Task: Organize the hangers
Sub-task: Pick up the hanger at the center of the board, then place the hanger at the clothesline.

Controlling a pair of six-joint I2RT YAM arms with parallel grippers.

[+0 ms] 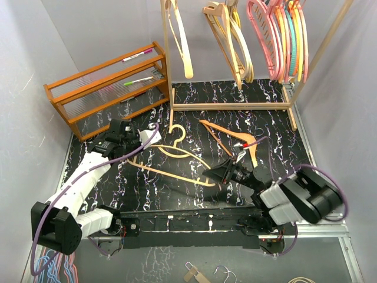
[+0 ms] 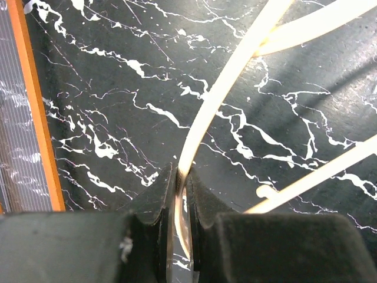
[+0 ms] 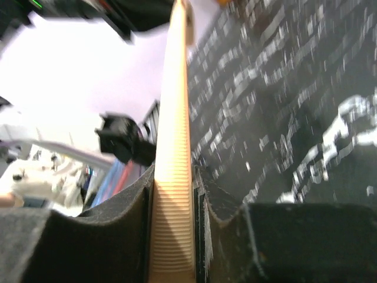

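Note:
A pale tan hanger (image 1: 171,173) is held up above the black marbled table, hook toward the back. My left gripper (image 1: 148,137) is shut on its curved left arm; in the left wrist view the thin cream arm (image 2: 218,88) runs out from between the jaws (image 2: 182,174). My right gripper (image 1: 211,174) is at the hanger's right end, shut on the ribbed tan bar (image 3: 174,118), which fills the gap between its fingers (image 3: 174,171). An orange hanger (image 1: 227,131) lies just behind the right gripper. More hangers hang on the rail: tan ones (image 1: 182,41) and pink, orange and teal ones (image 1: 283,41).
The pale wooden frame (image 1: 235,107) stands at the back of the table. An orange-brown slatted shelf rack (image 1: 100,88) stands at the back left, its edge (image 2: 38,118) close to my left gripper. Loose hangers lie off the table at the near edge (image 1: 194,272) and near left (image 1: 53,265).

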